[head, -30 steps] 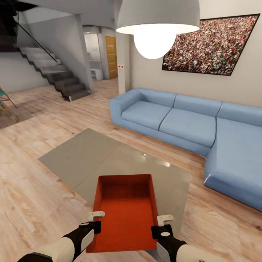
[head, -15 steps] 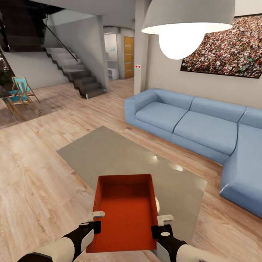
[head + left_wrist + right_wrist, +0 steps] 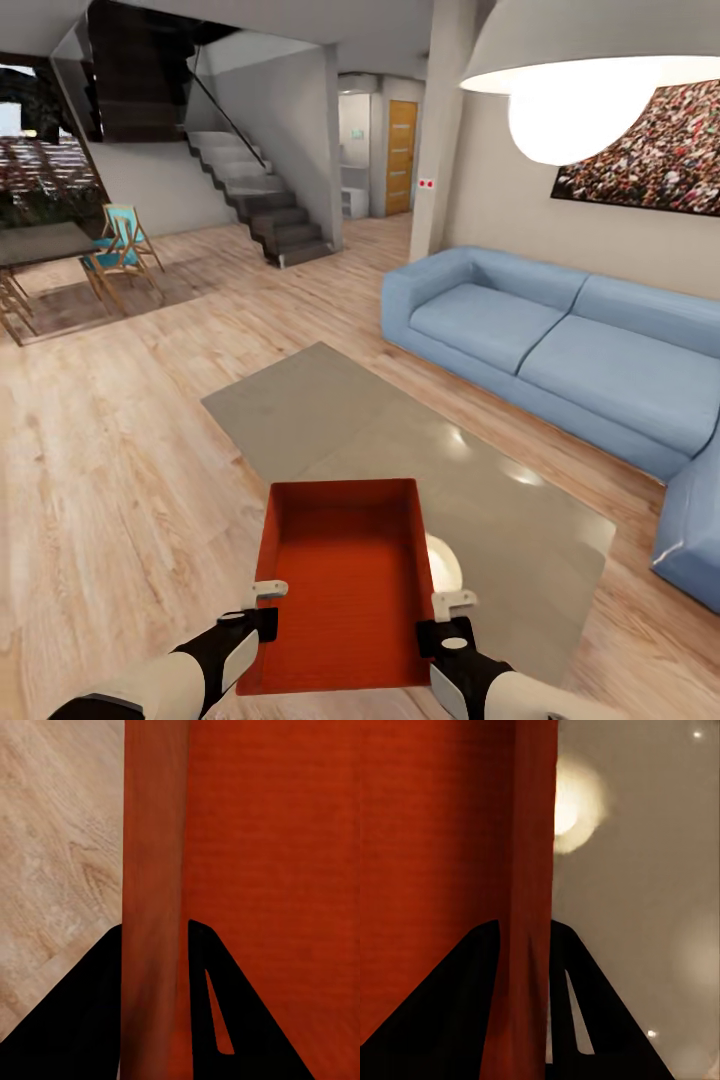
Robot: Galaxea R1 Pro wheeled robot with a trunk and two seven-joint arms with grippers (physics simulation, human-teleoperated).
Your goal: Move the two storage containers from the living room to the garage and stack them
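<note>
I hold one orange-red open-top storage container (image 3: 345, 590) in front of me, above the wood-plank floor of the living room. My left gripper (image 3: 262, 605) is shut on its left side wall (image 3: 154, 870), and my right gripper (image 3: 452, 612) is shut on its right side wall (image 3: 529, 870). In each wrist view the thin wall runs between the two dark fingers (image 3: 75, 1020) (image 3: 450, 1005). The bin is empty and its ribbed bottom shows. The other container and the garage are out of view.
A glossy grey low table (image 3: 330, 420) lies under and ahead of the bin. A blue corner sofa (image 3: 560, 350) fills the right. A staircase (image 3: 265, 205), a wooden door (image 3: 400, 155), a pillar (image 3: 440, 150) and folding chairs (image 3: 120, 250) stand farther off. A pendant lamp (image 3: 590, 90) hangs at upper right.
The whole picture has slid to the right, so the camera has turned left. The container and both grippers keep their place in the view, still clamped.
</note>
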